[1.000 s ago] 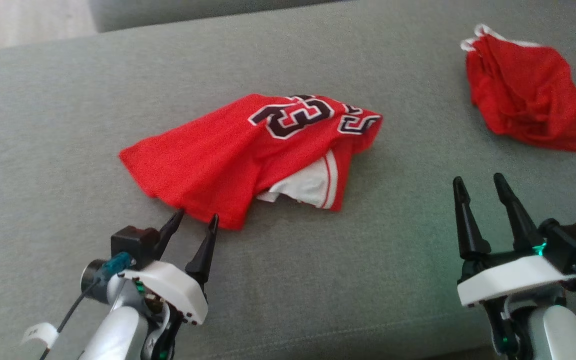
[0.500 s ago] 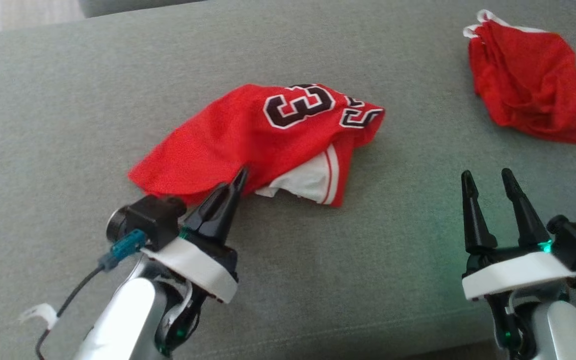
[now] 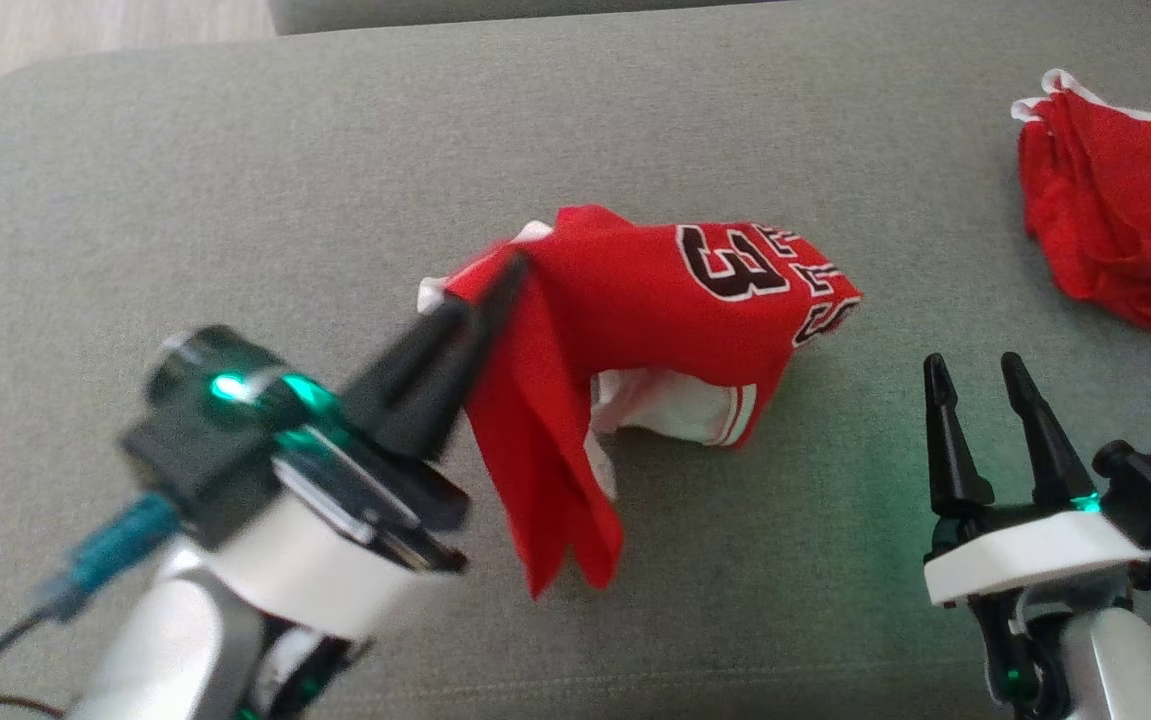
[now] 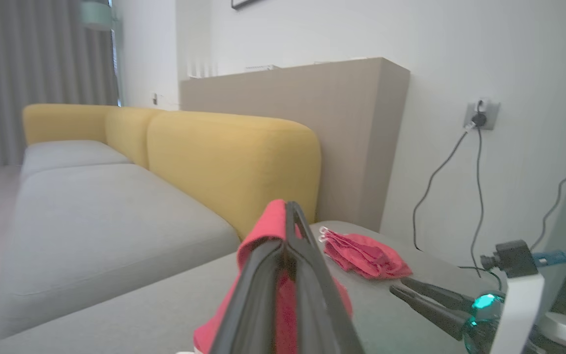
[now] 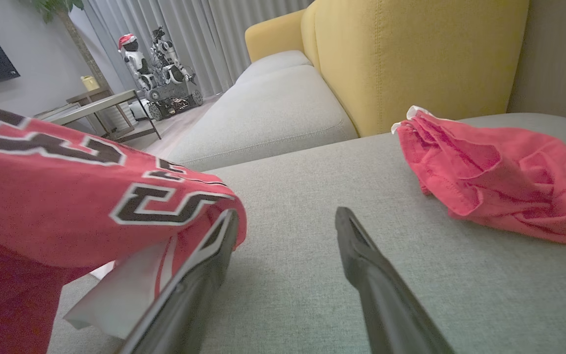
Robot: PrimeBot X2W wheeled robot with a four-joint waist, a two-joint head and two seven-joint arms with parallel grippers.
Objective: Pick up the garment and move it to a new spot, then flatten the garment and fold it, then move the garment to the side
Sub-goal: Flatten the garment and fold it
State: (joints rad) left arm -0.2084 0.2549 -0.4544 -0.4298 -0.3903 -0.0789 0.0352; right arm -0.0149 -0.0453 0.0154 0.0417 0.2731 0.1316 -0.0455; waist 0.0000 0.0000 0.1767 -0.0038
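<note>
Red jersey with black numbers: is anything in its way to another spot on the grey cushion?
Nothing to its left: the left gripper pinches an edge of the red numbered jersey, and the grey fabric cushion lies bare there. To the right stand the open right gripper and, farther off, a crumpled red cloth.

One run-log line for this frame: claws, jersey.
phase: pickup | left claw: shut on red jersey edge, raised | right claw: open, clear of jersey | other red garment: crumpled on grey cushion
</note>
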